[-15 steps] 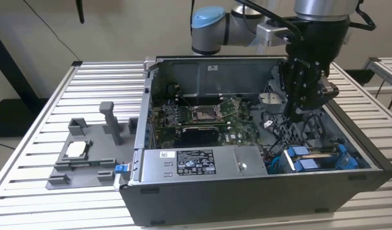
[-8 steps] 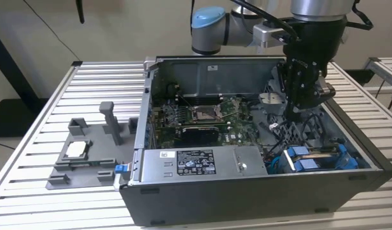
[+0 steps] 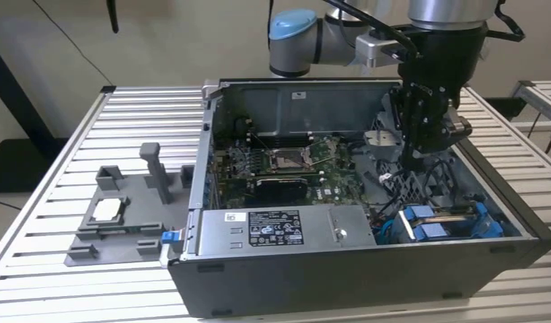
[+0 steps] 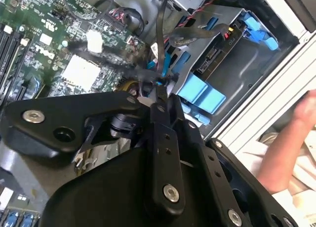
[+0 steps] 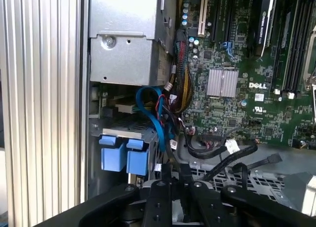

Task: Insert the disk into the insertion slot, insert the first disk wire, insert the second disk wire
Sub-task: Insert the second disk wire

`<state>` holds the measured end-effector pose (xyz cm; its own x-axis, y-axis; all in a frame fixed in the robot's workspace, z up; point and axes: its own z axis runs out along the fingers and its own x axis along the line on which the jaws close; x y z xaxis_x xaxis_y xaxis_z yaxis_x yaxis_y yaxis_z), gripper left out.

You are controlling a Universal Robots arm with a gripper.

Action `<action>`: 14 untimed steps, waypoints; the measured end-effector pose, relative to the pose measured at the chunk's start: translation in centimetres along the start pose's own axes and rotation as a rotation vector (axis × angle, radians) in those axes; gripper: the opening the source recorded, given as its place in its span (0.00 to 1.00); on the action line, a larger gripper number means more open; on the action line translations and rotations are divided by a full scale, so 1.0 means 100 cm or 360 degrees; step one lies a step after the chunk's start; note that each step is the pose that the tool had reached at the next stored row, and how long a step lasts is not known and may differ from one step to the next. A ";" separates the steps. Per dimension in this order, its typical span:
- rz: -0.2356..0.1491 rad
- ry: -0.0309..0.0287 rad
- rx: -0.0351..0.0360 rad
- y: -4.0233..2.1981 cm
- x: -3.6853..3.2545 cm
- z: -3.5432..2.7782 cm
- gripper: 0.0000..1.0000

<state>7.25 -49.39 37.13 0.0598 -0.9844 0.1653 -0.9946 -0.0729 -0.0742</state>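
End effector [image 4: 158, 89] inside case [image 3: 347, 282], beside disk [image 4: 217, 54]

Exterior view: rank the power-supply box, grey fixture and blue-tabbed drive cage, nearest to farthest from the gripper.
1. blue-tabbed drive cage, just below the gripper in the picture.
2. power-supply box, inside the case, toward the exterior view's left.
3. grey fixture, on the table outside the case.

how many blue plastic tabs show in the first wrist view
2. One blue tab sits on the side toward the ribbed table, the second blue tab right beside it, nearer the blue cable. More may be hidden behind the metal.
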 end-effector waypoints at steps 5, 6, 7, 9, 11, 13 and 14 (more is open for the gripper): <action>0.0007 0.00090 0.0046 0.0004 -0.0006 0.0007 0.29; 0.0009 0.00099 0.0057 0.0006 -0.0007 0.0009 0.29; 0.0009 0.00110 0.0061 0.0012 -0.0007 0.0008 0.29; 0.0009 0.00113 0.0062 0.0037 -0.0009 0.0006 0.29; 0.0010 0.00116 0.0066 0.0070 -0.0011 0.0003 0.29; 0.0012 0.00127 0.0080 0.0097 -0.0012 0.0003 0.29; 0.0014 0.00136 0.0089 0.0100 -0.0013 0.0002 0.29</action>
<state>6.25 -49.34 37.02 0.0503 -0.9837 0.1728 -0.9887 -0.0735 -0.1305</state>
